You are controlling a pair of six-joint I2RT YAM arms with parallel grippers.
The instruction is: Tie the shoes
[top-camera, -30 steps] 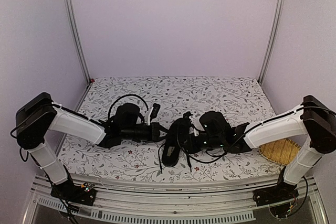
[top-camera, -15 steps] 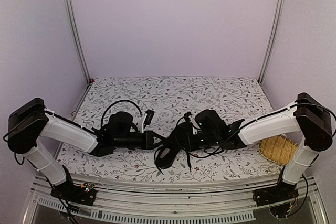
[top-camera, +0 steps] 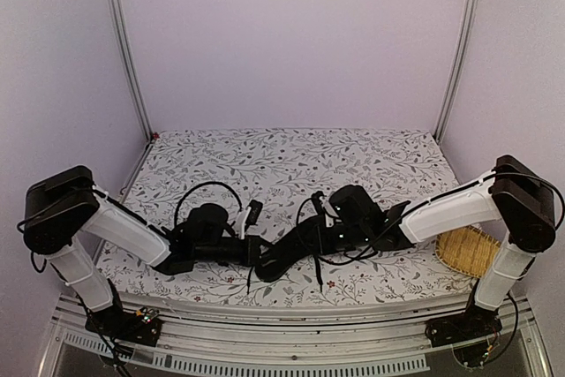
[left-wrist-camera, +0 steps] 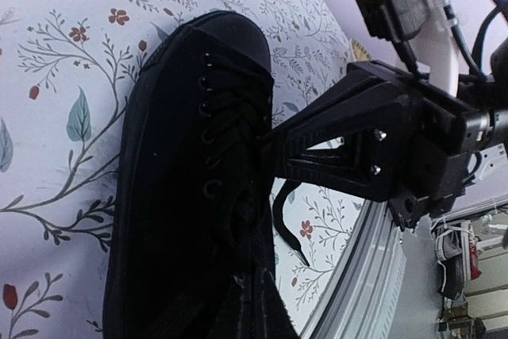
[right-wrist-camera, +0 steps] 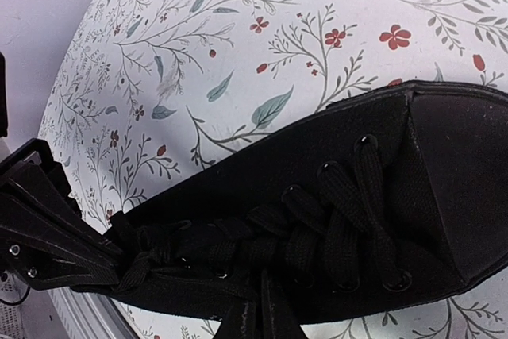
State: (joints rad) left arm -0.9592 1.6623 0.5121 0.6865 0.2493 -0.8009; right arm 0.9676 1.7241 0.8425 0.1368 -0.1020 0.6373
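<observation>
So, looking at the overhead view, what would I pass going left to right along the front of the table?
Left arm → left pincer → shoe → right pincer → right arm.

The shoe [top-camera: 284,253] sits on the table [top-camera: 353,156] near its front edge, about midway across, right between the two arms reaching in from either side. The left gripper [top-camera: 254,252] is at the shoe's left end by the ankle opening, while the right gripper [top-camera: 311,234] comes in from the right, up against the laces [right-wrist-camera: 349,220] over the shoe's middle. Far off to the right, by the front edge, a flat basket [top-camera: 468,253] lies beside the right arm, well apart from the shoe.
</observation>
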